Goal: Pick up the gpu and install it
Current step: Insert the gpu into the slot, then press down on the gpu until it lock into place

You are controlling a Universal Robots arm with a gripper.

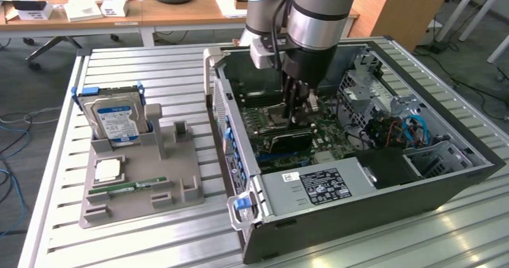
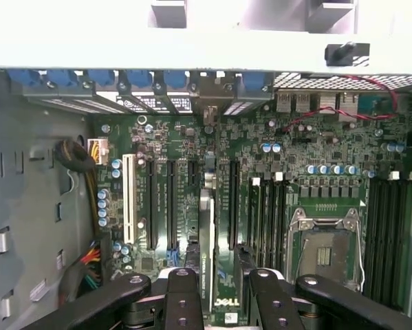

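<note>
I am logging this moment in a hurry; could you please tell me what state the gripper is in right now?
Gripper: part open, not holding the gpu, which stands on edge inside the computer case.

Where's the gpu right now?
The gpu is inside the open computer case, on the exterior view's right, standing on edge over the green motherboard.

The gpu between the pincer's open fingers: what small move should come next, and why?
Probably a short, straight push down. The pincer is part open around the gpu, which stands on edge over the motherboard, parallel to its long black slots; whether it is fully seated cannot be told.
</note>
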